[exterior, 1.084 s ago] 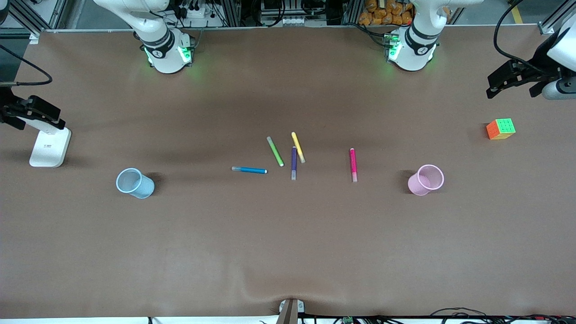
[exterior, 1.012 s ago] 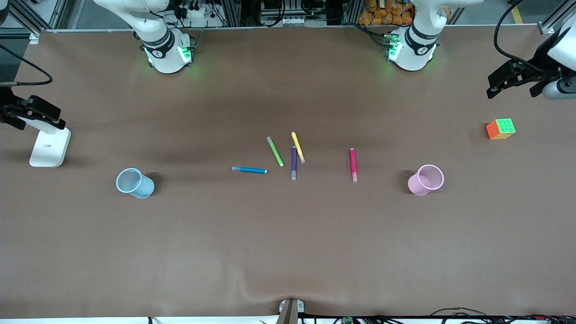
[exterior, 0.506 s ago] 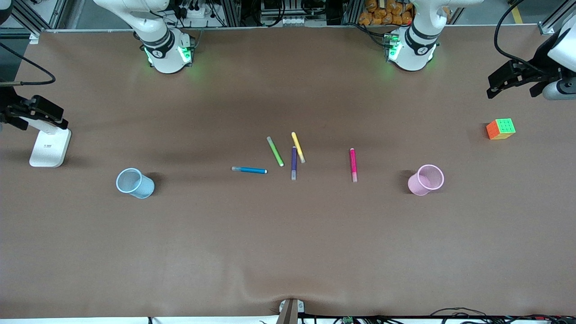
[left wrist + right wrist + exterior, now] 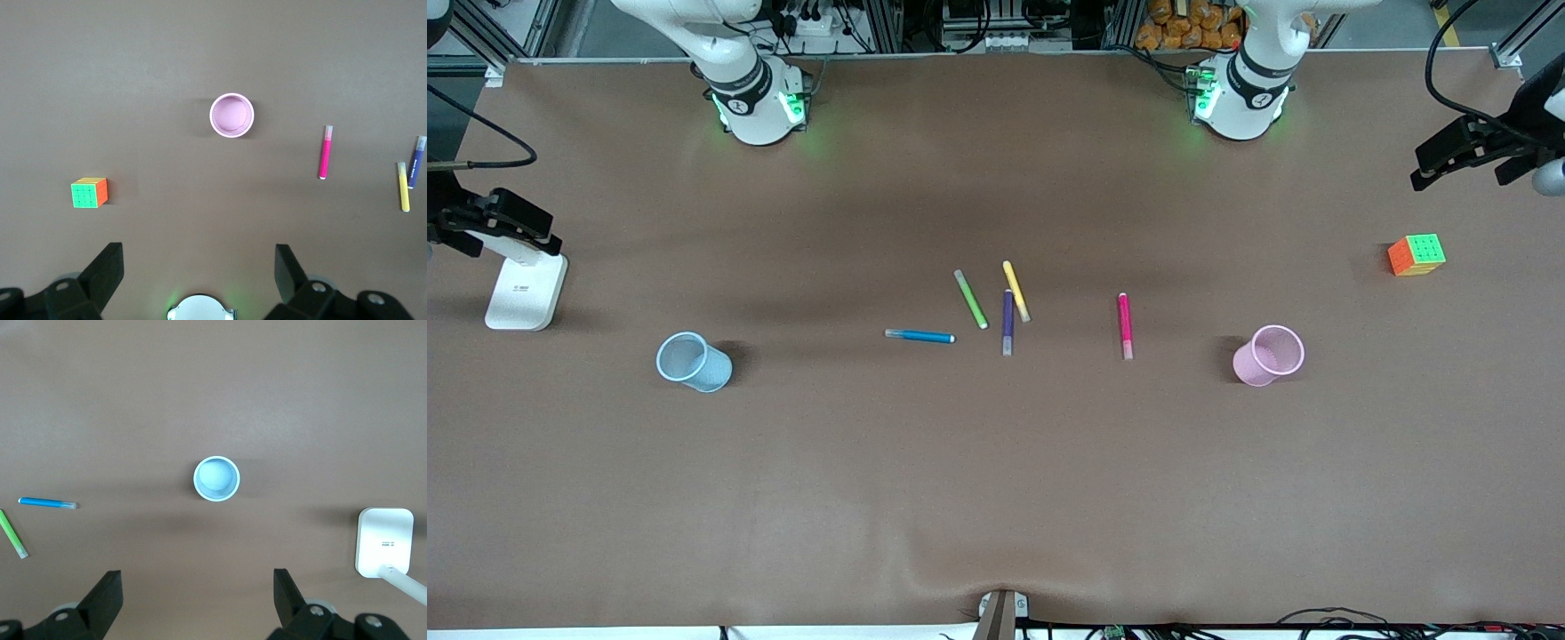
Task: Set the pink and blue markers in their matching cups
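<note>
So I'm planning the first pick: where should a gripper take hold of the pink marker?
Likely mid-barrel, from straight above, fingers closing across its width. The pink marker lies flat and alone on the table, apart from the pink cup, with bare table along both long sides.

The left arm rose from its base (image 4: 1240,102) at the table's robot-side edge and passed out of the front view's top; its hand (image 4: 1476,156) hung in the air over the left arm's end of the table. In the left wrist view that hand (image 4: 199,267) pointed straight down with its two dark fingers (image 4: 107,270) spread wide, nothing between them. The right arm climbed from its own base (image 4: 756,107) the same way. Its hand (image 4: 494,222) hung over the right arm's end of the table, fingers (image 4: 107,593) likewise parted and empty (image 4: 199,590).
</note>
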Controlling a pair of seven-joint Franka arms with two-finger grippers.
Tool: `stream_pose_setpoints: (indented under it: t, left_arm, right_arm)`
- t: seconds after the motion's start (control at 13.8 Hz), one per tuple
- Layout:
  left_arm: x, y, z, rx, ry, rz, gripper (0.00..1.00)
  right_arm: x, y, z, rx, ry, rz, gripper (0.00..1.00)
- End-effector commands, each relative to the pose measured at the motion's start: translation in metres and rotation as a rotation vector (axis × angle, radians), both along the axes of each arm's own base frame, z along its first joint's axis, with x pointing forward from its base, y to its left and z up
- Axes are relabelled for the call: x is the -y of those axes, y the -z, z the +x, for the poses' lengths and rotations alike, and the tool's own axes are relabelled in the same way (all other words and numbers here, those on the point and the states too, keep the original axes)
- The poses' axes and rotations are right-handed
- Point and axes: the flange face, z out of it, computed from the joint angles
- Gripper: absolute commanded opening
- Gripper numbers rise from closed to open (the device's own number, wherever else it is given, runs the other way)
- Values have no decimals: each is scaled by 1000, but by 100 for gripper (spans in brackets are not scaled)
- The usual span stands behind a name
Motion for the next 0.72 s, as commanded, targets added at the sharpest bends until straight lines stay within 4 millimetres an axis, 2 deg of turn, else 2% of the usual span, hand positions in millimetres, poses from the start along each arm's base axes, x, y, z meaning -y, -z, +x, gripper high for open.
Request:
stream_pose_setpoints:
  t: [0.0,0.22,0.29,0.43,0.58,0.65]
  left_arm:
    - [4,-3,-2,-7,16,18,100]
    - [5,4,1,-19,12,17,100]
    - [5,5,3,-16,1,16,100]
    - [6,21,13,-43,1,18,100]
    - [16,29,17,-57,15,16,100]
    - [28,35,20,-66,30,15,100]
  right_arm:
    - [-2,2,-5,3,4,-17,100]
    - [-12,19,3,-26,-12,-9,100]
    - [-25,25,7,-32,-35,-4,100]
    - [-46,40,16,-44,-73,-2,100]
    - [-61,57,23,-71,-108,3,100]
    - [-72,65,26,-77,-128,4,100]
